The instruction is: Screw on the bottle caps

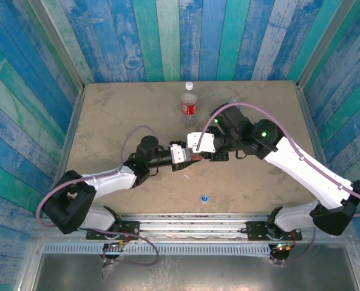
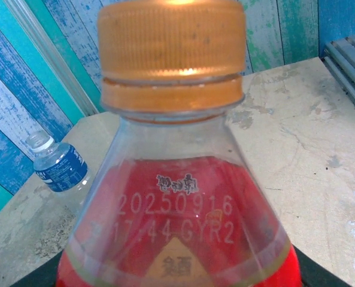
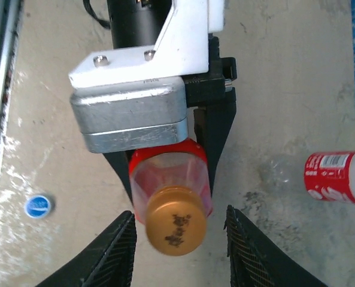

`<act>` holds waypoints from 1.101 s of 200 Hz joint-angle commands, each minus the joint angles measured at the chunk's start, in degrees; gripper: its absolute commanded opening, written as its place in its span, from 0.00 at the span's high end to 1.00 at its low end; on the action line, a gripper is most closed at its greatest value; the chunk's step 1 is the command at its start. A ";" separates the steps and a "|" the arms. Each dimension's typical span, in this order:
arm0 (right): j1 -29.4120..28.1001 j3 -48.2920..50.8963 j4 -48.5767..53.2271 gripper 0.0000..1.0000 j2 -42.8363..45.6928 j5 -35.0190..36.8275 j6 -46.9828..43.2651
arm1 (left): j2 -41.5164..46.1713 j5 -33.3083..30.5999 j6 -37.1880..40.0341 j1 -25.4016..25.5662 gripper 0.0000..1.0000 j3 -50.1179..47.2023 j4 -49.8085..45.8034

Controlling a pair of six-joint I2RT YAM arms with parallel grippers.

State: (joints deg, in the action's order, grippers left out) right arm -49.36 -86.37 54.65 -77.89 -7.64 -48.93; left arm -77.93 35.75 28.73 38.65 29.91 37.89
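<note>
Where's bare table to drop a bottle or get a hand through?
Biggest bare patch: far left of the table, between the left wall and the red-label bottle. Smaller one near right, between the blue cap and the right arm. Crowded at centre: left gripper holds the red bottle, right gripper straddles its orange cap, scrap just nearer.

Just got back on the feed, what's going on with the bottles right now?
The left tool grips the red bottle by its body, with the orange cap sitting on its neck. The right tool is open, its fingers flanking that cap without touching it. I cannot tell how tight the cap is. The blue cap lies loose on the table. The red-label bottle stands at the far edge wearing the white cap. The blue-label bottle looks uncapped.
</note>
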 commanded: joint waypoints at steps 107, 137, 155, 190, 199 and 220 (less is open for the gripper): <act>-0.26 0.40 -1.89 1.00 -1.93 4.80 23.21 | 4.10 -1.45 2.02 -0.92 0.45 -0.38 -2.91; -0.33 6.89 -16.17 1.00 1.30 8.12 56.05 | 3.60 -3.49 2.82 -1.37 0.45 -0.07 -3.68; -0.38 9.38 -18.81 0.99 2.35 6.85 77.51 | 3.24 -3.45 2.74 -1.39 0.46 0.31 -3.96; -0.44 13.83 -19.11 0.91 4.13 5.52 74.54 | 3.21 -1.21 1.88 -1.63 0.46 0.48 -3.67; -0.29 14.64 -18.75 0.85 5.18 6.26 68.06 | 3.19 -1.18 2.05 -1.64 0.46 0.59 -4.07; -0.27 16.17 -16.42 0.66 8.26 3.33 44.74 | 3.37 -1.08 1.95 -1.74 0.46 0.24 -3.96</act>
State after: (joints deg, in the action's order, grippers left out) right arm -49.87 -71.42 38.20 -73.76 -1.93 14.44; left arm -76.49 33.17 29.93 37.04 29.85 32.53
